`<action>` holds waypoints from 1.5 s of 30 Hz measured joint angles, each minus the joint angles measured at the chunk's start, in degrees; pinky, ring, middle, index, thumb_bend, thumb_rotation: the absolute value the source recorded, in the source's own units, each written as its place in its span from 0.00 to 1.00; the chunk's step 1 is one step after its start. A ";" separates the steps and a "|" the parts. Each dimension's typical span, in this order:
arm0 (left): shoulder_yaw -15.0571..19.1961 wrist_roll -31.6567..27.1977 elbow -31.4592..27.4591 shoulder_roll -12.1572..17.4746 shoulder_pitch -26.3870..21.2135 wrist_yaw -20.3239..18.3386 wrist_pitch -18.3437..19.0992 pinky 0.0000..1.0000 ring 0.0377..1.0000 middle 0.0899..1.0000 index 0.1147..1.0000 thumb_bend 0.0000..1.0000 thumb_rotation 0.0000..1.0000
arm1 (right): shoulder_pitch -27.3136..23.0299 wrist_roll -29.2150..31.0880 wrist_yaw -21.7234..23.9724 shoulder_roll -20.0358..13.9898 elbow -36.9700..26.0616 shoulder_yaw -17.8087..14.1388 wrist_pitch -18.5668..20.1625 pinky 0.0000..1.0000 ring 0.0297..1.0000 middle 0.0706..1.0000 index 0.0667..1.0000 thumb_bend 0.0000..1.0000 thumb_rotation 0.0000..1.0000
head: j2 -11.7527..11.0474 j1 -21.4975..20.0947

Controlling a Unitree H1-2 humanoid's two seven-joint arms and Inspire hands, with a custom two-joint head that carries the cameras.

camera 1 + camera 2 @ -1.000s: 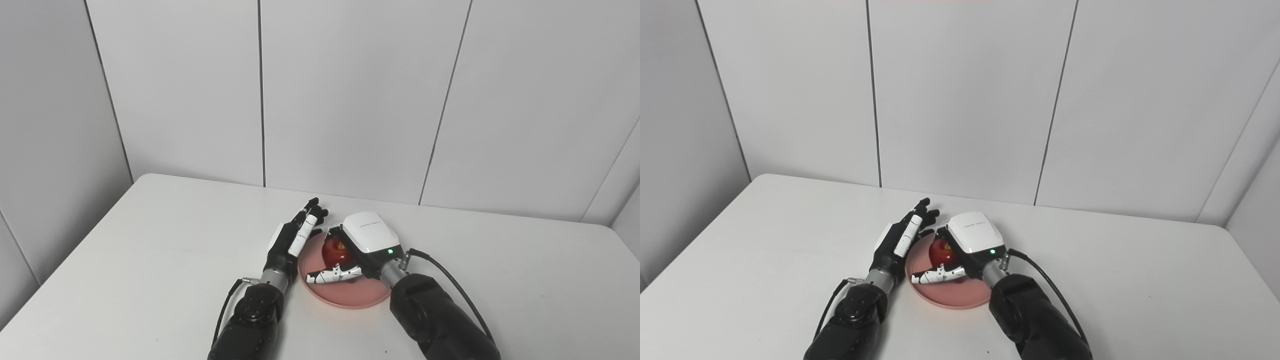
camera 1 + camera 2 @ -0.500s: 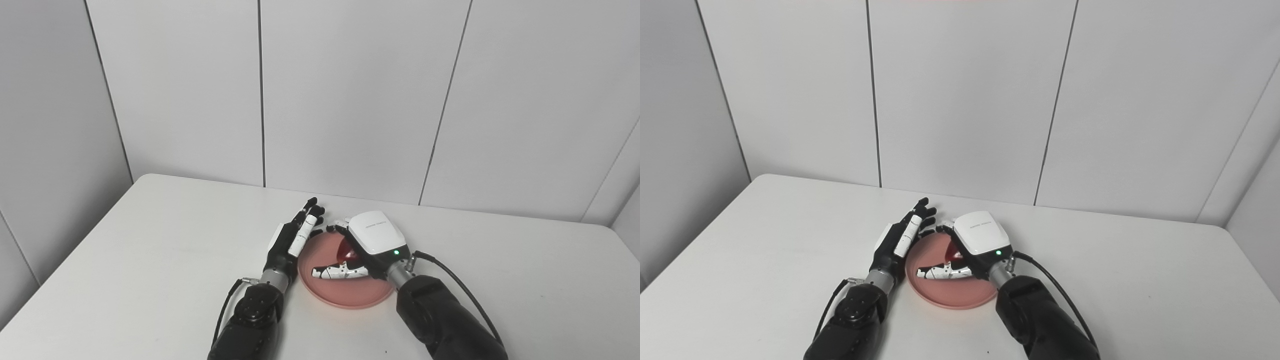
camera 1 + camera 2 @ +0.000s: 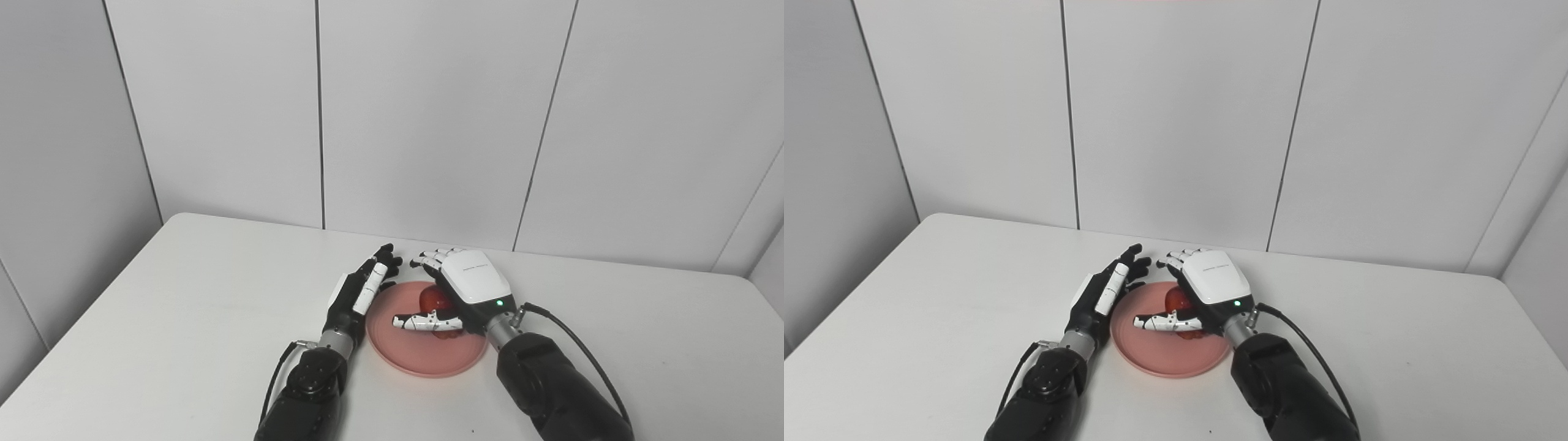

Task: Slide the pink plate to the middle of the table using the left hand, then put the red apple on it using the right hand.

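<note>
We see a plain white table [image 3: 184,306] against pale panelled walls [image 3: 429,122]; the small print on the back of our right hand [image 3: 468,294] is too fine to read. That hand's fingers are spread apart over the red apple [image 3: 433,301], which sits mostly hidden on the pink plate [image 3: 416,358] mid-table. Our left hand [image 3: 358,294] rests open at the plate's left rim.

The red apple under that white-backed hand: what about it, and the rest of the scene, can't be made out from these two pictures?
- Red apple: both eye views show only a sliver; the right hand covers the rest, so whether it rests on the pink plate or is held is unclear.
- Right hand's palm: turned down, hidden.
- Left hand: contact with the plate's rim can't be judged.
- Both arms: cut off by the bottom edge.
</note>
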 measured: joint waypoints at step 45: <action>0.68 1.61 -1.01 1.19 -0.17 1.73 1.18 1.00 1.00 1.00 1.00 0.97 0.97 | 7.93 53.27 1.89 10.68 6.62 -34.23 -2.44 1.00 0.98 0.92 0.91 0.77 1.00 | 0.09 -2.28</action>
